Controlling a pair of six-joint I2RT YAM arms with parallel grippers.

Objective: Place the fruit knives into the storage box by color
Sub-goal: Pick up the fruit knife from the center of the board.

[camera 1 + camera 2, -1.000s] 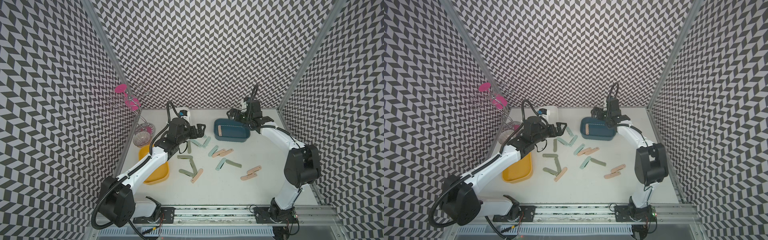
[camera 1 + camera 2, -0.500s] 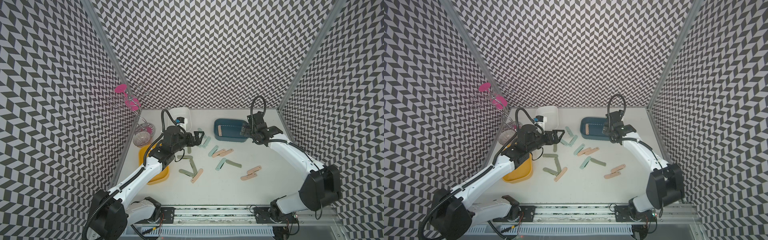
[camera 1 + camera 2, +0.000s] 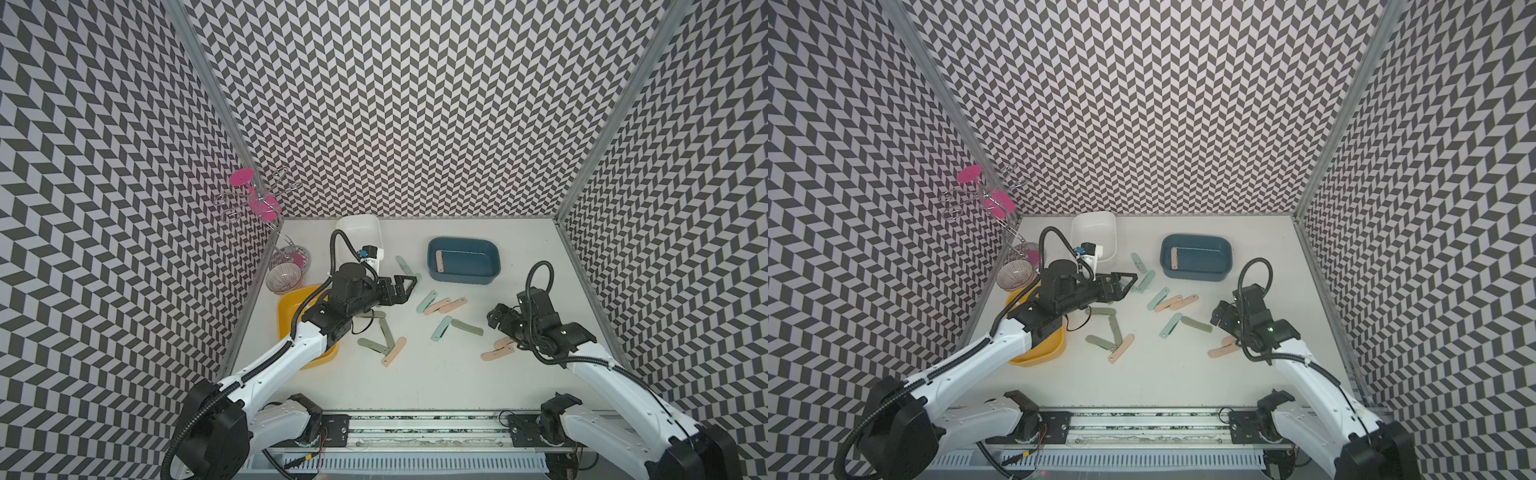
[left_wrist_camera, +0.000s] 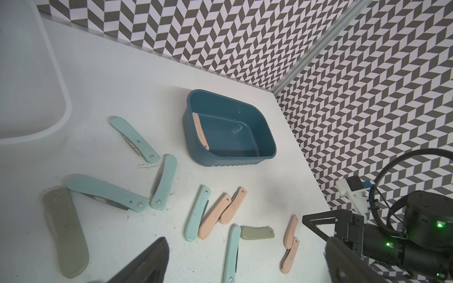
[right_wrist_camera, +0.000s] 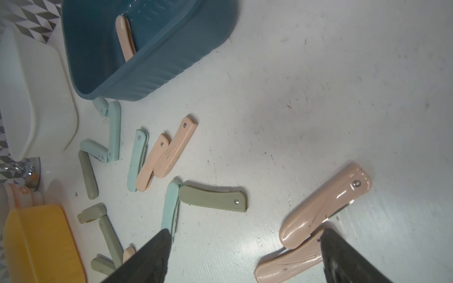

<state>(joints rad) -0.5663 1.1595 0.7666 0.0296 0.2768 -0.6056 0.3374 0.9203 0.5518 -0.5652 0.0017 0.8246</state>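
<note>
Black-and-white chevron walls (image 3: 415,104) enclose the white bench (image 3: 436,386) on three sides. The left arm (image 3: 291,353) reaches across the yellow box (image 3: 286,320), hiding part of it and of the olive knives (image 3: 386,332) beside it. The right arm (image 3: 602,374) comes in along the opposite side. The white box (image 3: 358,222) and blue storage box (image 3: 461,280) stand by the back wall, and a wire rack (image 3: 253,199) stands in the back corner beside the yellow box.

The fruit knives (image 3: 440,328) lie scattered mid-bench, and one peach knife (image 3: 439,262) leans inside the blue storage box. The left gripper (image 3: 404,289) hangs above the mint knives (image 3: 402,264), its fingers spread and empty. The right gripper (image 3: 498,324) sits low with its fingers apart just beside two peach knives (image 3: 496,353), gripping nothing.
</note>
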